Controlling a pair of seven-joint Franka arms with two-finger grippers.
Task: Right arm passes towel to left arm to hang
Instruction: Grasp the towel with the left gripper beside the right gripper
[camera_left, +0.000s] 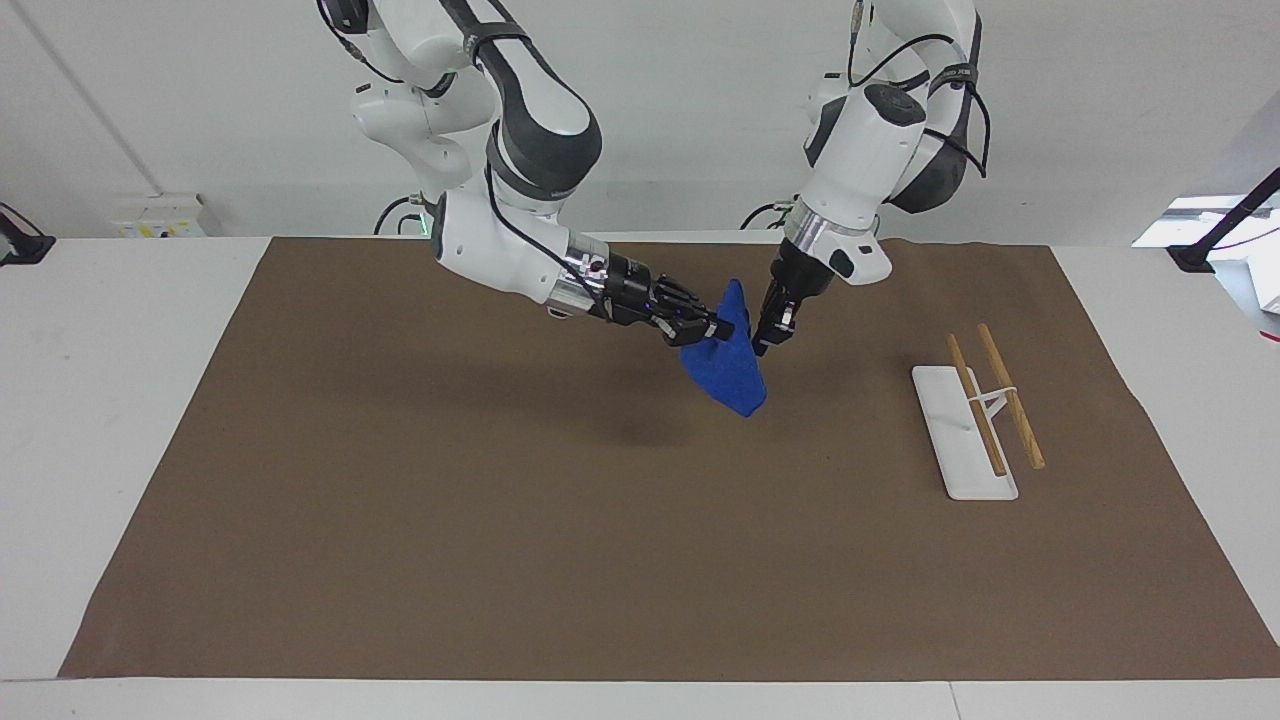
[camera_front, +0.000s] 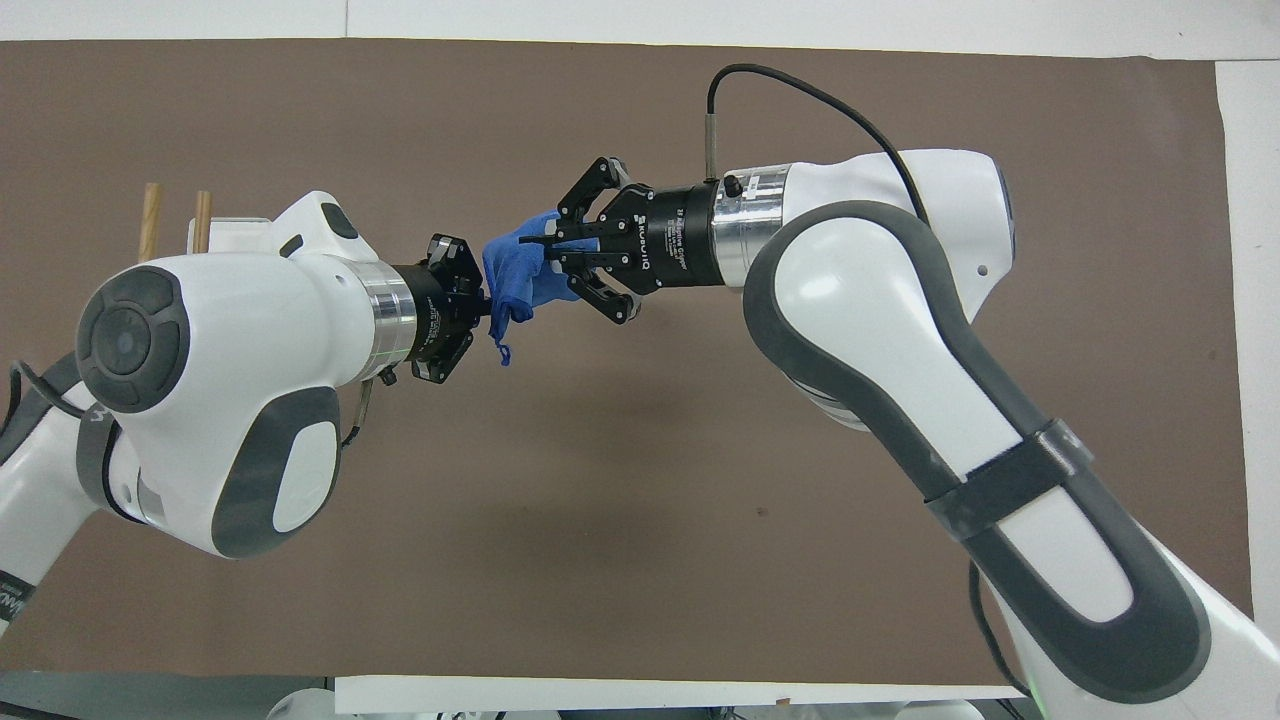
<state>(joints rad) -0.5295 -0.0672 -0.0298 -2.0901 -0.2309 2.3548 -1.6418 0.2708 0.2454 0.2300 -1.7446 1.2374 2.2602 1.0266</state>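
The bright blue towel (camera_left: 733, 372) (camera_front: 510, 272) hangs in the air over the middle of the brown mat, bunched between the two grippers. My right gripper (camera_left: 716, 329) (camera_front: 540, 247), with its small blue light, is shut on the towel's upper part. My left gripper (camera_left: 762, 343) (camera_front: 487, 305) meets it from the left arm's end, its fingers closed on the towel's edge. The towel's short loop tag (camera_front: 503, 352) dangles below. The rack (camera_left: 968, 432), a white base with two wooden rods, stands toward the left arm's end of the table.
The brown mat (camera_left: 500, 520) covers most of the white table. In the overhead view the left arm hides most of the rack; only the rod ends (camera_front: 150, 215) and a corner of the base show.
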